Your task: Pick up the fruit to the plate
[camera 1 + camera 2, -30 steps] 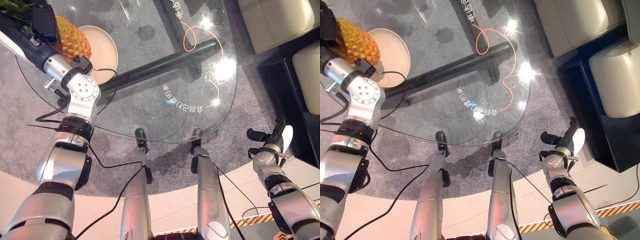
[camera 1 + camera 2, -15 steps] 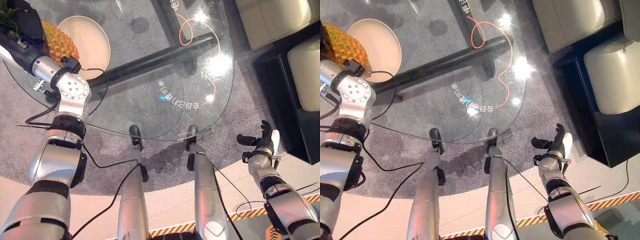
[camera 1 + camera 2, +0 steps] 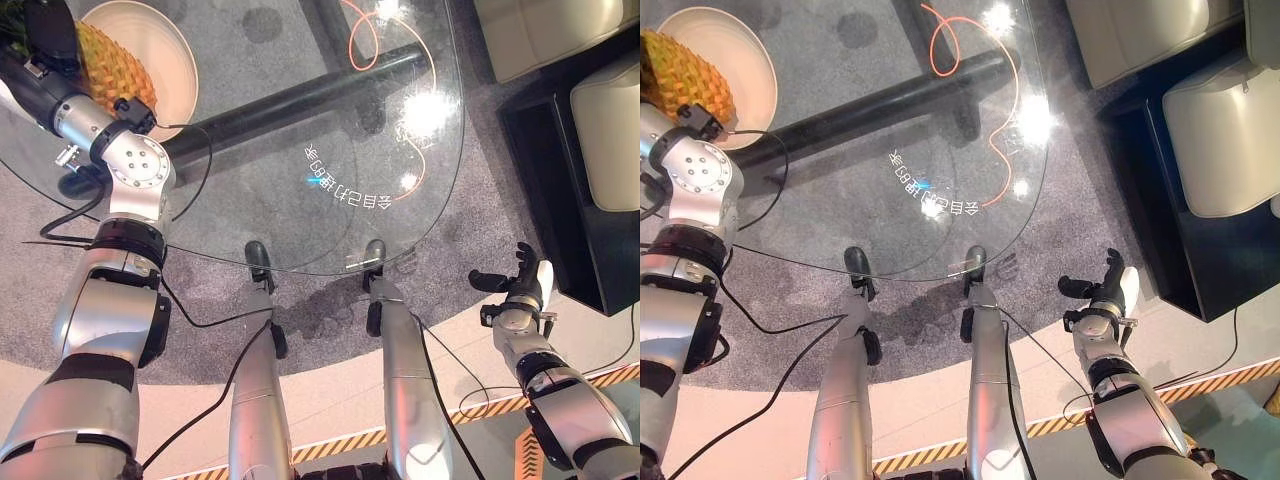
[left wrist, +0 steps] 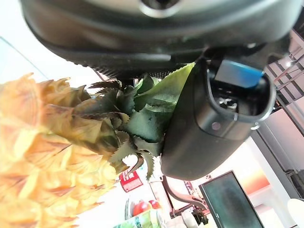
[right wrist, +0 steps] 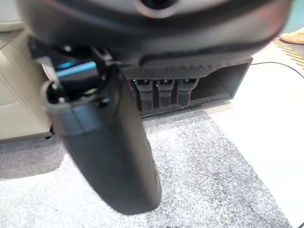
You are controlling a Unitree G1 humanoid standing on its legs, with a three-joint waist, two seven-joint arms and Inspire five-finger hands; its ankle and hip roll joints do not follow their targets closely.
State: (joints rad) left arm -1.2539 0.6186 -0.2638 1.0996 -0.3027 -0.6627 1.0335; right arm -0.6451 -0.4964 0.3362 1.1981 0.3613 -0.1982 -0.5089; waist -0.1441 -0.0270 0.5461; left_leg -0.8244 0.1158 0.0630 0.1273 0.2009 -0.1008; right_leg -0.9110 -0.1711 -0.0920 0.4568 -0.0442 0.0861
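Your left robot hand [image 3: 50, 40] is up at the far left of the round clear glass bench [image 3: 300, 200], wrapped round the leafy green crown of the yellow-orange scaly pineapple [image 3: 112, 62]. In the left wrist view the thumb [image 4: 216, 118] curls against the green leaves [image 4: 142, 114] and the dark palm sits over them, so call it closed on the pineapple crown. The rest of the fingers are hidden behind the leaves.

The pineapple body hangs over the near-left edge of the shallow round cream plate [image 3: 165, 45]; in the right eye view its lower part [image 3: 685, 75] overlaps the plate rim [image 3: 740, 50]. You cannot tell whether the fruit touches the plate or is held just above it.

Your right robot hand [image 3: 520, 290] is well apart from all that, off the bench, low at the right over the grey speckled carpet [image 3: 300, 320]. The fingers are spread and fairly straight, the black thumb [image 3: 543, 280] stands out to the side, nothing is in it. The right wrist view shows the same: thumb [image 5: 114, 156] straight, fingers [image 5: 161, 92] straight in a row, carpet [image 5: 204, 180] past them.

Under the glass you see a thick black tube bar [image 3: 290, 95] running across, and a thin orange looped line is printed on the glass at the far side. A cream cushioned seat [image 3: 605, 140] on a black base [image 3: 560, 220] stands to the right of the bench.
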